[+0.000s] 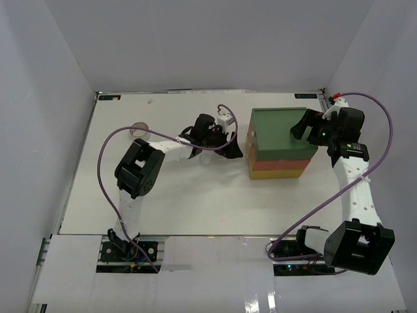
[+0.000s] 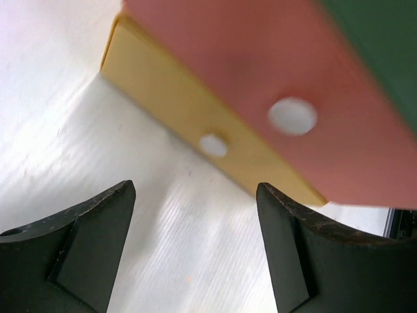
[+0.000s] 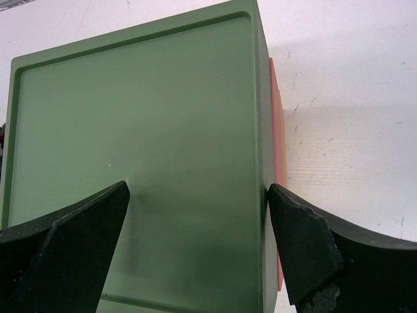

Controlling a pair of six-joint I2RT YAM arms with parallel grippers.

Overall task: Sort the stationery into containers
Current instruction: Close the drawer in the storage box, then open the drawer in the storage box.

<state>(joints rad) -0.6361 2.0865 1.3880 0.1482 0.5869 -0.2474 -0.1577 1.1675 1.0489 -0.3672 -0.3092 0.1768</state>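
Observation:
The stack of drawer trays (image 1: 280,140) stands right of centre, with a dark green top, an orange-red middle and a yellow bottom. My left gripper (image 1: 234,145) is open and empty, low at the stack's left face. In the left wrist view (image 2: 194,189) it faces the yellow drawer (image 2: 163,91) and the orange-red drawer (image 2: 247,59), each with a white knob. My right gripper (image 1: 301,128) is open and empty over the green top's right part (image 3: 130,117); its right finger (image 3: 300,241) is at the top's edge. A small greyish tape roll (image 1: 139,128) lies at the far left. No highlighters or pens show.
A pale ring (image 1: 205,158) lies under my left forearm. White walls close in the table at the back and both sides. A small dark mark (image 1: 109,98) sits at the far left corner.

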